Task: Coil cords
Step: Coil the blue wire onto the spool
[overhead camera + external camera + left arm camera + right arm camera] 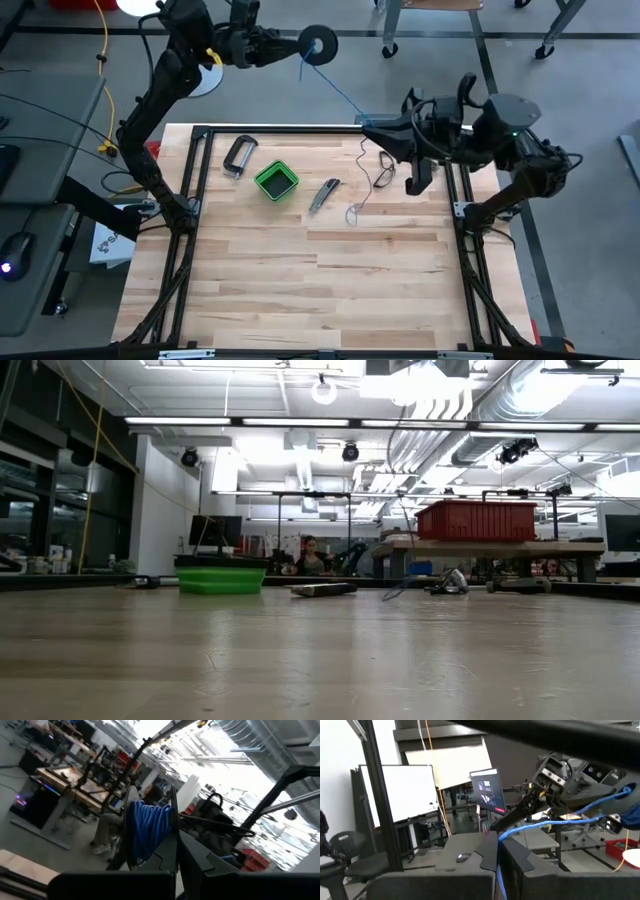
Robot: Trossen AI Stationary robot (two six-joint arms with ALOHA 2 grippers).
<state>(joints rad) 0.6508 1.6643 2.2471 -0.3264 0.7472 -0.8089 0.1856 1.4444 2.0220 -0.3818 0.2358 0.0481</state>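
Note:
The cord is a thin blue wire, partly wound on a small round dark spool [318, 44] [149, 832]. My left gripper [292, 45] [177, 857] is shut on the spool, high beyond the table's far edge. From the spool the wire [335, 88] [555, 824] runs straight to my right gripper [366, 123] [497, 852], which is shut on it above the far edge. The wire's free part [361, 185] drops from there and lies in loose loops on the wood. Neither gripper shows in the low view. My left gripper pinches the spool by one dark side plate [173, 827], at its rim, between its two fingers. The spool is lifted clear, high above the floor beyond the table. My right gripper pinches the blue wire [498, 840] between its two fingers, coming roughly level from the table's right. The wire crosses the fingers. It is drawn straight toward the spool and slack on the other side, hanging down to the table.
On the far part of the table lie a green box [276, 180] [221, 580], a metal clamp [238, 155], a grey hand tool [323, 195] and a dark looped item [386, 172]. A black frame [280, 129] rims the table. A yellow cable [105, 60] hangs at the far left.

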